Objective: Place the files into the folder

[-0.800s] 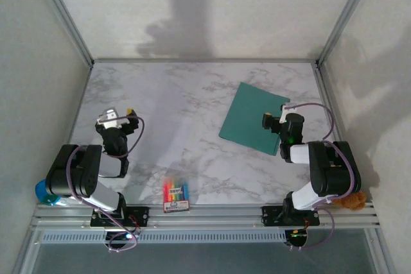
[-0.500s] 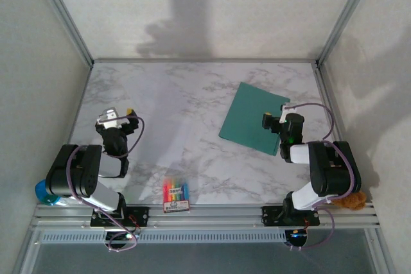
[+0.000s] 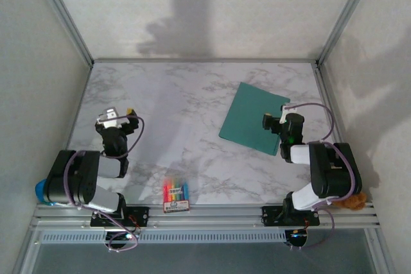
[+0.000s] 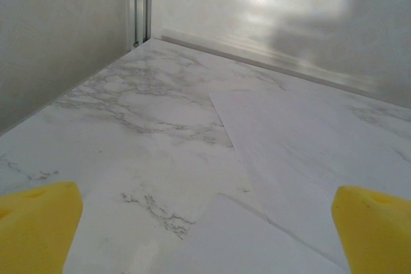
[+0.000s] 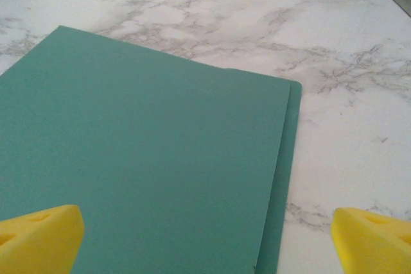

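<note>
Both wide open and empty: left gripper [image 4: 205,229] with files [image 4: 302,152] just ahead, right gripper [image 5: 205,235] with folder [image 5: 141,158] beneath and ahead.

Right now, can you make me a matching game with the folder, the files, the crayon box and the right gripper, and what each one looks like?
Things:
1. folder
2. files
3. crayon box
4. right gripper

Descriptions:
A. white, lying flat
B. open, holding nothing
C. many bright colours
D. teal-green, closed

Pairs: 1-D, 2-A, 3-C, 4-B
</note>
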